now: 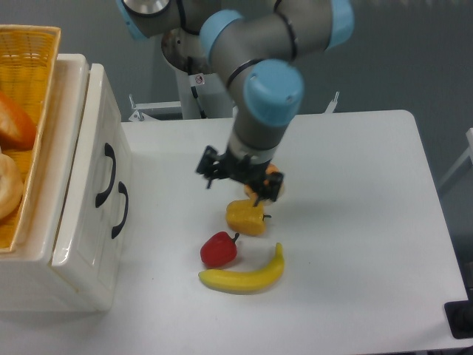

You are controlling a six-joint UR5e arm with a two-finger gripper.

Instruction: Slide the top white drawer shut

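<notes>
Gripper (238,176) spread, empty, above table; top white drawer (100,166) flush, well apart

top white drawer (100,159): glossy, smooth, plastic-looking | handle (106,176): black, matt | basket (31,59): woven yellow wicker, rough | counter (355,222): matt white, smooth | banana (244,275): glossy plastic | arm joint caps (273,92): smooth blue plastic

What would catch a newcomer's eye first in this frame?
The big grey and blue arm fills the top centre, its gripper hanging over the fruit cluster: a yellow bell pepper, a red bell pepper and a banana mid-table. At the left edge stands the white cabinet, the top white drawer flush with the drawer below, and a yellow wicker basket on top.
</notes>
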